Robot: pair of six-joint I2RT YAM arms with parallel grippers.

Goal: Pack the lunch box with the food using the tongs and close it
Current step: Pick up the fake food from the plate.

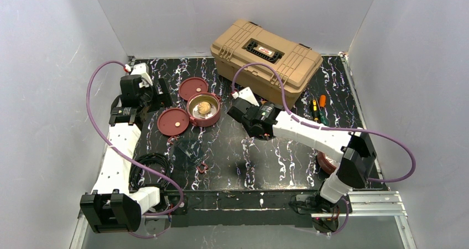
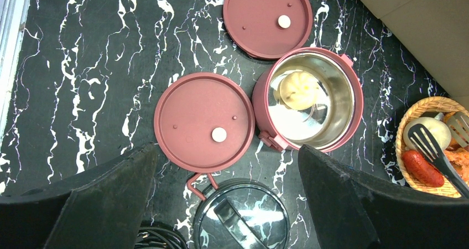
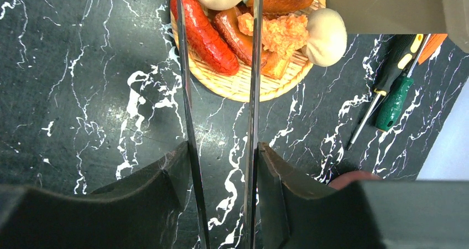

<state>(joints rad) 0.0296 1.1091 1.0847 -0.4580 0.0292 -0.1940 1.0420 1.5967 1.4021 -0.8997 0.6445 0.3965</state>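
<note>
Gripping the tongs point(image 3: 185, 94), the right pincer point(image 3: 221, 169) points them at the food point(image 3: 202, 36) on the woven plate point(image 3: 238, 86); left pincer point(image 2: 225, 149) gapes wide above the lunch box bowl point(image 2: 260, 102), one bun point(image 2: 296, 88) inside, two lids point(image 2: 193, 116) beside it on the counter point(image 2: 83, 66).

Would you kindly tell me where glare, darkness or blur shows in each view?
Top view: even light, faint shadows. Left wrist view: bright glare inside the steel bowl, whose wall mirrors the bun; the fingers of the left hand are near-black. Right wrist view: the tongs gleam, the plate is crisp, the fingers of the right hand are dark and soft.
</note>
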